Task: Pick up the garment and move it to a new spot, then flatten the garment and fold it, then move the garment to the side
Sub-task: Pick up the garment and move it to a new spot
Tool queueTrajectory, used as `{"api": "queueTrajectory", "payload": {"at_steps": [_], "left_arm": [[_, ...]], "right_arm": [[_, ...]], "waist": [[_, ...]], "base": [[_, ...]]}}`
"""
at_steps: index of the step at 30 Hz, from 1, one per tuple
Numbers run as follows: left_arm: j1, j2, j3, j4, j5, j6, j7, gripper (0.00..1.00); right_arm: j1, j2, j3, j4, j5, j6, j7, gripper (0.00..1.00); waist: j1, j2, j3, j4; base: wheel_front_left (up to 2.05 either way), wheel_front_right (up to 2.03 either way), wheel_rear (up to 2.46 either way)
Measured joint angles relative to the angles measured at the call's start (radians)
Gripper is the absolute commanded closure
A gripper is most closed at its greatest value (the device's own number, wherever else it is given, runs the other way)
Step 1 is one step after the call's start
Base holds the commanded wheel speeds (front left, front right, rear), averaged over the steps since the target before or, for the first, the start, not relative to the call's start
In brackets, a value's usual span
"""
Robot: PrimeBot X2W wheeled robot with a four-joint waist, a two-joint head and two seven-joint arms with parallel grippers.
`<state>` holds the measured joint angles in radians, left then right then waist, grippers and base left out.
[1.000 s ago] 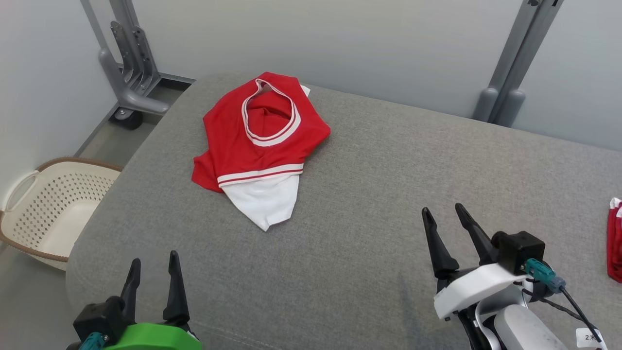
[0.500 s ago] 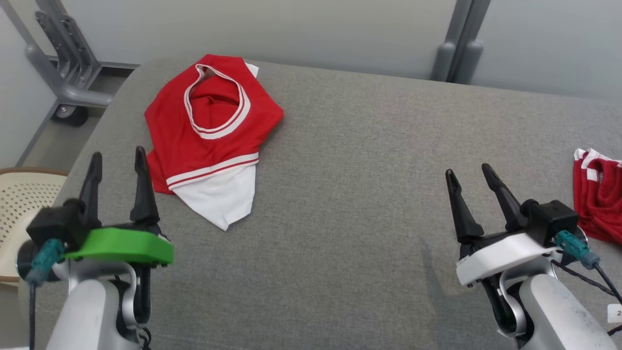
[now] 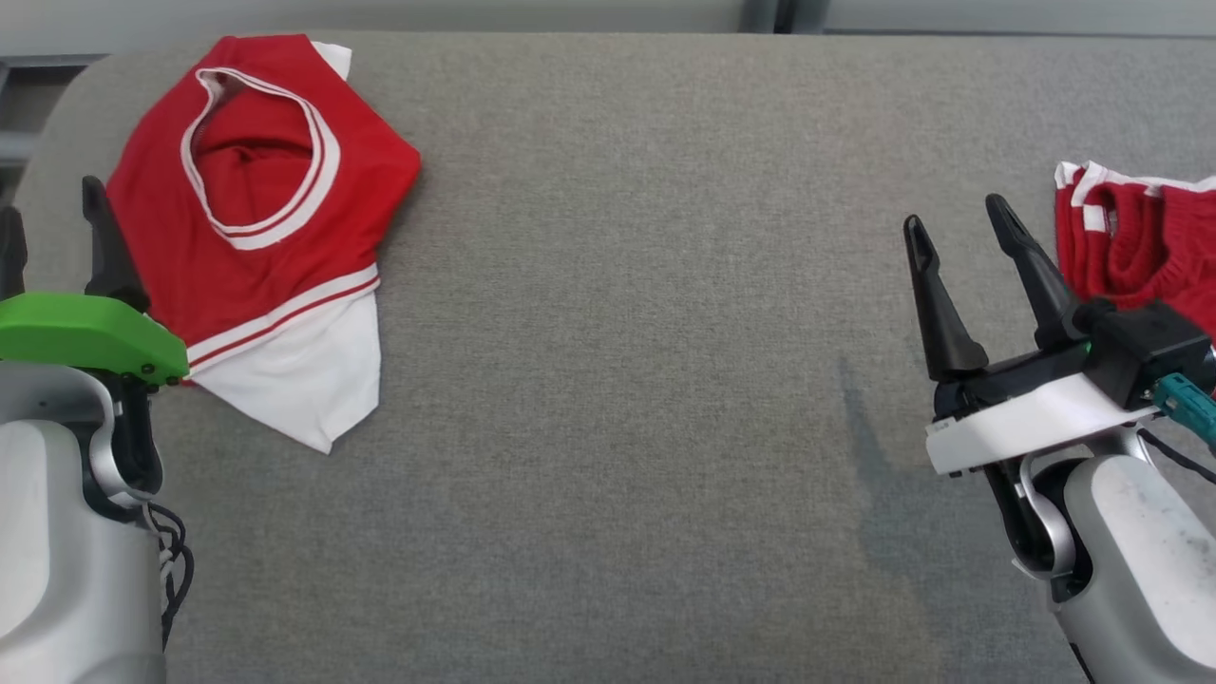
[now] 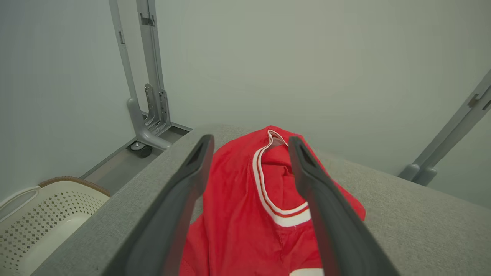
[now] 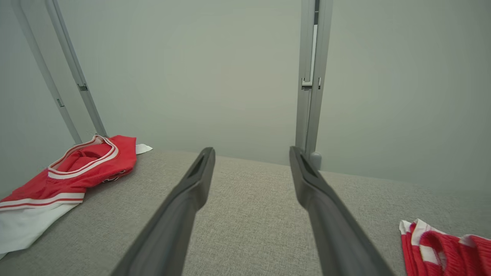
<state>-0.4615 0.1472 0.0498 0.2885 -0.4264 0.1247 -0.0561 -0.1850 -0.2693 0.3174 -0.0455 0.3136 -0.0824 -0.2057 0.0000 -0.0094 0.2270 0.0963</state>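
Red garment (image 3: 266,275) rumpled, white-trimmed (neck gaping); left claw (image 4: 249,140), right claw (image 3: 955,211) spread, empty.

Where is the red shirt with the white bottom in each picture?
Head view: shirt upper left, beside the left gripper.
Left wrist view: bottom middle, between the fingers.
Right wrist view: far left, on the pad.
Shared landmark: its white-striped collar loop.

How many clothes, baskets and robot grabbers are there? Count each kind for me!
Red and white garments: 2, the left garment and the right garment
Baskets: 1, the cream basket
Grippers: 2, the left gripper and the right gripper
Total: 5
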Motion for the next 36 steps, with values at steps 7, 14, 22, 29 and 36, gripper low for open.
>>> {"api": "queueTrajectory", "payload": {"at_steps": [7,14,22,29,36], "left_arm": [[-0.059,0.011,0.046,0.13,0.02,0.0,0.055,0.0],[-0.127,0.01,0.055,0.219,0.072,0.0,0.084,0.0],[-0.206,-0.005,0.073,0.309,0.109,0.0,0.077,0.0],[-0.256,-0.005,0.087,0.353,0.141,0.0,0.034,0.71],[-0.277,-0.021,0.038,0.382,0.15,-0.009,-0.024,1.0]], "right_arm": [[-0.028,-0.017,-0.005,-0.061,-0.007,0.0,0.02,0.0],[-0.04,-0.022,-0.017,-0.097,-0.007,0.0,0.03,0.0],[-0.082,-0.021,-0.026,-0.104,-0.007,0.0,0.021,0.0],[-0.095,-0.021,-0.031,-0.091,-0.007,0.0,0.012,0.0],[-0.1,-0.016,-0.045,-0.05,-0.007,0.0,-0.007,0.0]], "waist": [[0.0,0.0,0.096,-0.066],[0.0,0.0,0.199,-0.11],[0.0001,0.0,0.306,-0.13],[0.0,0.0,0.345,-0.131],[0.0,0.0,0.321,-0.122]], "base": [[0.0,0.0,0.0],[0.0,0.0,0.0],[0.0,0.0,0.0],[0.0,0.0,0.0],[0.0,0.0,0.0]]}}
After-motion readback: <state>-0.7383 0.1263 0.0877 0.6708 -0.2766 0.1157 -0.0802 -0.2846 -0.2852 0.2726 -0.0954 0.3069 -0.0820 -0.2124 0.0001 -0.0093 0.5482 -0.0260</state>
